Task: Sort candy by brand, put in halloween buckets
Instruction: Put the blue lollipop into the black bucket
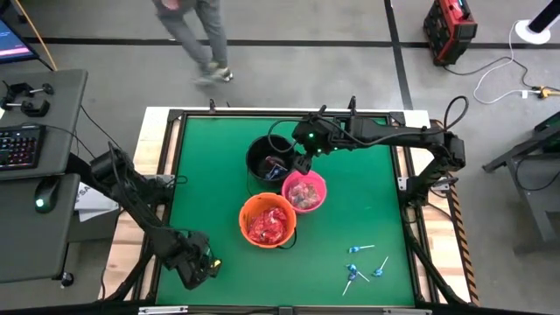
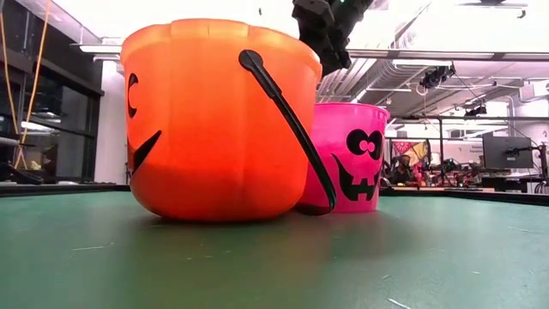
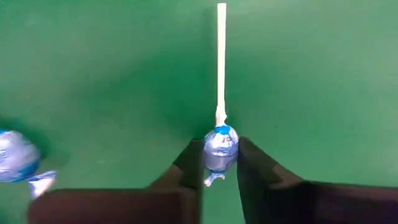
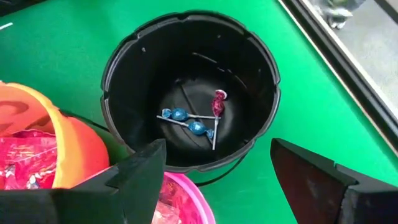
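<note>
The left gripper (image 3: 221, 165) pinches the blue head of a lollipop (image 3: 221, 148) on the green table (image 3: 93, 74), well away from the black bucket (image 4: 189, 87). The right gripper (image 4: 217, 177) hovers spread wide above that bucket, which holds three lollipops (image 4: 189, 121); the orange bucket (image 1: 268, 220) and pink bucket (image 1: 304, 191) sit just beside it.

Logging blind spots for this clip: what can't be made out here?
Black bucket: low view, hidden behind orange bucket.
Pink bucket contents: right wrist view, cut by bottom edge.
Left tool gripping lollipop: high view, too small.
</note>
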